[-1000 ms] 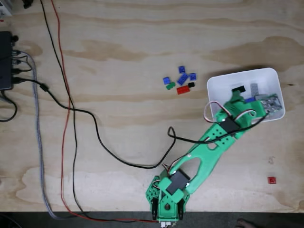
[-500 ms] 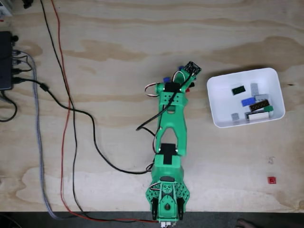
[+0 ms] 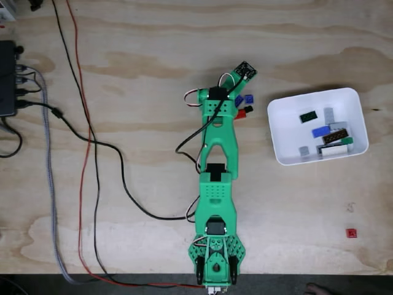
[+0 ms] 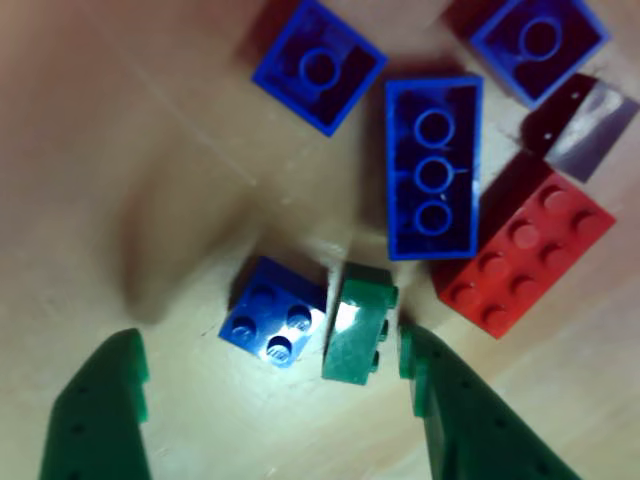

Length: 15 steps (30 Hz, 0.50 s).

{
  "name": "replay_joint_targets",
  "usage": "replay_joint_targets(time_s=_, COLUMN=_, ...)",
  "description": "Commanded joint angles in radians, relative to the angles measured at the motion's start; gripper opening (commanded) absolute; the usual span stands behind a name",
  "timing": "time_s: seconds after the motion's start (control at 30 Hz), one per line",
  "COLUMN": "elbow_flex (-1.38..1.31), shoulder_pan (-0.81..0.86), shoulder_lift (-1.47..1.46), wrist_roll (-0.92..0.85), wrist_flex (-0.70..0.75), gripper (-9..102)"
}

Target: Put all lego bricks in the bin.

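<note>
1. Now the gripper hangs spread wide over the loose bricks, a blue brick and a green brick between its fingers.
2. Right of the arm, the bin holds several bricks.

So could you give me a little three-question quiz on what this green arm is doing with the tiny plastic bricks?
1. True or false: the shallow white rectangular plastic bin already holds several bricks.
2. In the close-up view, which two bricks lie between the open green gripper fingers?
3. The long blue brick lies: A) studs up, B) underside up, C) on edge.

Key:
1. True.
2. The small blue square studded brick and the small green brick.
3. B.
</note>
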Motion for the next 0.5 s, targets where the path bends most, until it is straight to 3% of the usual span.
replay_joint_targets(time_s=0.0, elbow_flex=-0.037, shoulder_pan=-0.023, shoulder_lift=0.032, wrist_roll=0.002, wrist_flex=-0.009, gripper=20)
replay_joint_targets(time_s=0.13, elbow_flex=-0.011, shoulder_pan=-0.011, shoulder_lift=0.044, wrist_roll=-0.014, wrist_flex=-0.017, gripper=14)
replay_joint_targets(time_s=0.47, elbow_flex=-0.012, shoulder_pan=0.066, shoulder_lift=0.054, wrist_roll=-0.046, wrist_flex=-0.029, gripper=23)
